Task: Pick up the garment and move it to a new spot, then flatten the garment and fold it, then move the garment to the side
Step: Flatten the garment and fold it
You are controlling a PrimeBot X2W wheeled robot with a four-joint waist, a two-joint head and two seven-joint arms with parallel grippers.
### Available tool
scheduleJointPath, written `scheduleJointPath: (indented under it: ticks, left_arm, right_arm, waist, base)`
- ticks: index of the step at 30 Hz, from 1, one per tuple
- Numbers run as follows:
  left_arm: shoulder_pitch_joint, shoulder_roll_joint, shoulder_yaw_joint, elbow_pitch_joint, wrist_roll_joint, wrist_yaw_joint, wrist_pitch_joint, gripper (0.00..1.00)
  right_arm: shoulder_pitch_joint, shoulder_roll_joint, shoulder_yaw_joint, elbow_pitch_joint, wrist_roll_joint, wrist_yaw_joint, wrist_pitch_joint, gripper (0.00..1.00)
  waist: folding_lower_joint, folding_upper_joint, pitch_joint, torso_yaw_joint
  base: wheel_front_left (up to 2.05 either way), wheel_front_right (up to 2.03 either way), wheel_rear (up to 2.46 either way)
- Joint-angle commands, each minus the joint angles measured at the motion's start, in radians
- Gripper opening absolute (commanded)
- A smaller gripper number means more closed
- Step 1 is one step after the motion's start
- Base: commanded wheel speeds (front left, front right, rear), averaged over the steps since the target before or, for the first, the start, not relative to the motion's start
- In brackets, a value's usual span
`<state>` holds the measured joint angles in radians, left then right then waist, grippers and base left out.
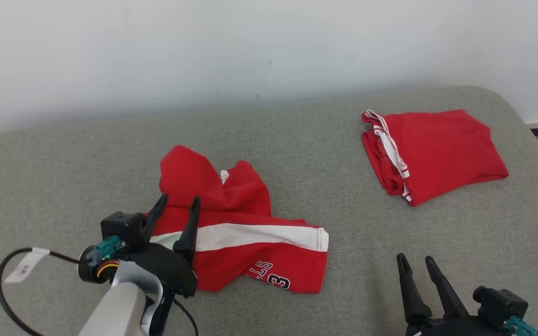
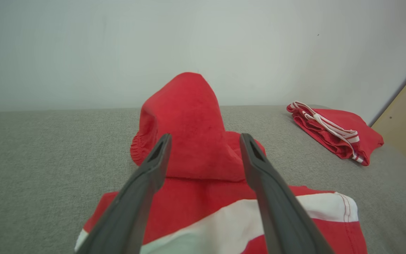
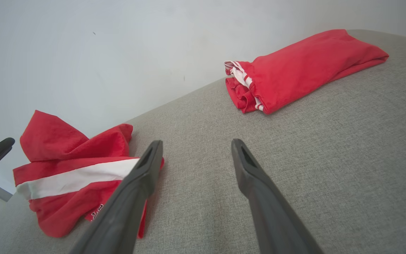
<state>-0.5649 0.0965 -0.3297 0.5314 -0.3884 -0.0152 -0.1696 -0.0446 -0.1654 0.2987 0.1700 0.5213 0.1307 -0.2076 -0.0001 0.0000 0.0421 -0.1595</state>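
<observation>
The left fingers stand spread wide and released, gripping nothing. They hover low over the near-left part of the garment, one on each side of its raised red hump. The right fingers are also parted and empty, low at the near right over bare cloth, near the garment's right edge but apart from it.

The garment is a pair of red shorts with a broad white stripe and dark lettering near the hem. It lies crumpled left of centre on the grey cushioned surface. Its near half is fairly flat, and its far half is bunched into two peaks. A second, folded red garment sits at the far right, well apart.

By the look of it, the move to a new spot is done and flattening is the step in hand. To do that well, I would have each set of fingers take a separate outer edge rather than the middle of the heap. The left could take the far peak, where a gathered band shows in the left wrist view, and the right could take the white-striped corner at the near right. Pinch low and shallow to catch cloth without digging into the surface, then draw the two holds apart and lay the fabric down taut. The work should stay left of the folded pile.
</observation>
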Motion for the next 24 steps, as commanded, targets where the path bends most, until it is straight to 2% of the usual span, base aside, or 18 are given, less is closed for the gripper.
scheduleJointPath:
  ticks: [1,11,19,24]
  left_arm:
    - [0.033,0.005,0.001,-0.021,-0.004,0.007,-0.009,1.0]
    - [0.083,0.062,0.028,-0.08,-0.022,0.035,0.04,1.0]
    - [0.081,0.107,0.064,-0.014,-0.052,0.042,0.07,1.0]
    - [0.074,0.11,0.064,0.033,-0.066,0.037,0.089,1.0]
  right_arm:
    - [0.018,0.002,-0.002,-0.006,-0.007,0.0,-0.001,1.0]
    - [0.011,0.002,-0.001,-0.016,-0.009,0.0,0.009,1.0]
    - [-0.001,-0.002,-0.003,-0.012,-0.004,0.0,0.009,1.0]
    - [-0.005,-0.005,-0.006,-0.012,0.0,0.0,0.005,1.0]
  waist:
    - [0.0001,0.0,0.003,0.017]
    - [0.0001,0.0,0.02,0.029]
    - [0.0001,0.0,0.054,-0.01]
    - [0.0001,0.0,0.079,-0.027]
  base:
    - [0.0,0.0,0.0]
    - [0.0,0.0,0.0]
    - [0.0,0.0,0.0]
    - [0.0,0.0,0.0]
